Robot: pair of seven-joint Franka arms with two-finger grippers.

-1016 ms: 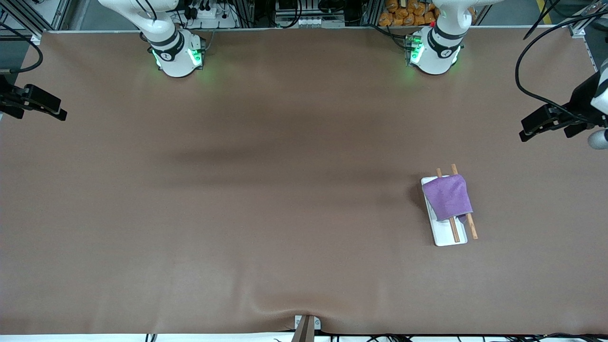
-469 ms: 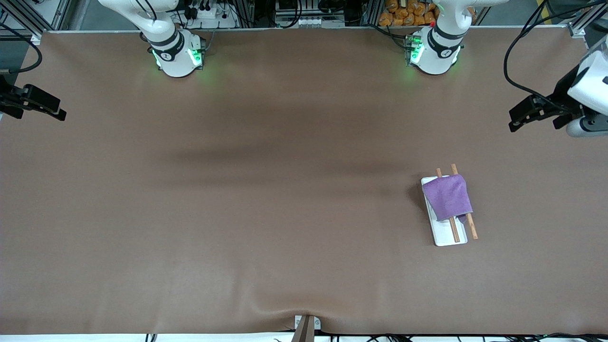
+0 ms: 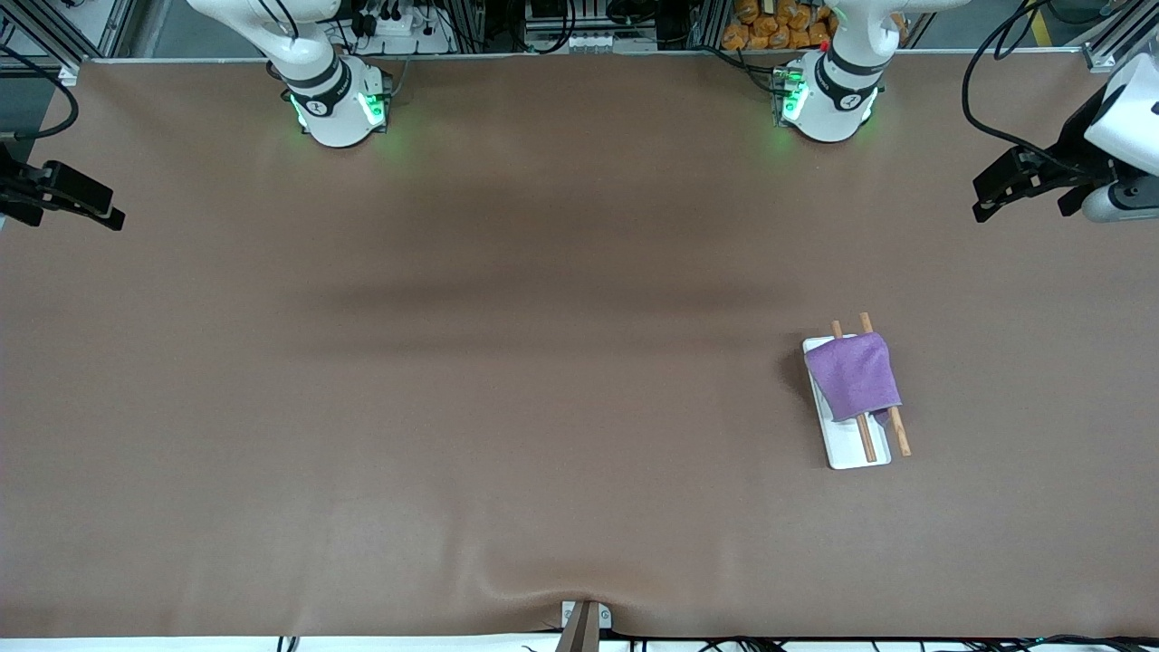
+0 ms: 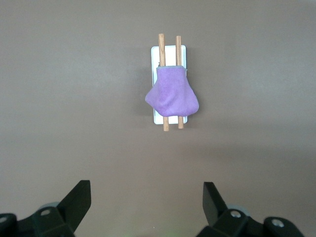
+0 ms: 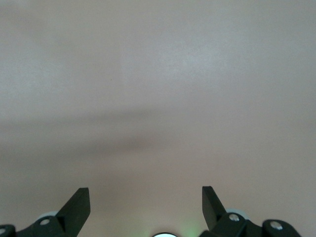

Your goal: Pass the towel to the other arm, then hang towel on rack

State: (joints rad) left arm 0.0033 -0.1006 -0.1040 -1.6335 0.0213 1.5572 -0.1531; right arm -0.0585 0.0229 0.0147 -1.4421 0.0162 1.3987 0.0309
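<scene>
Towel draped over rack rods, toward my left arm's end of table. Hanging step looks done. My left gripper and right gripper both wide, empty (over table edges). Next move: just park.

Brown table covering, faint shadow bands, metal framing and cables along the top edge

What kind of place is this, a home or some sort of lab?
Most likely a robotics lab or test bench: two robot arms are bolted along a brown-covered table, aluminium framing and cables run along its edge, and the only props are a purple towel draped on a small rack.
</scene>
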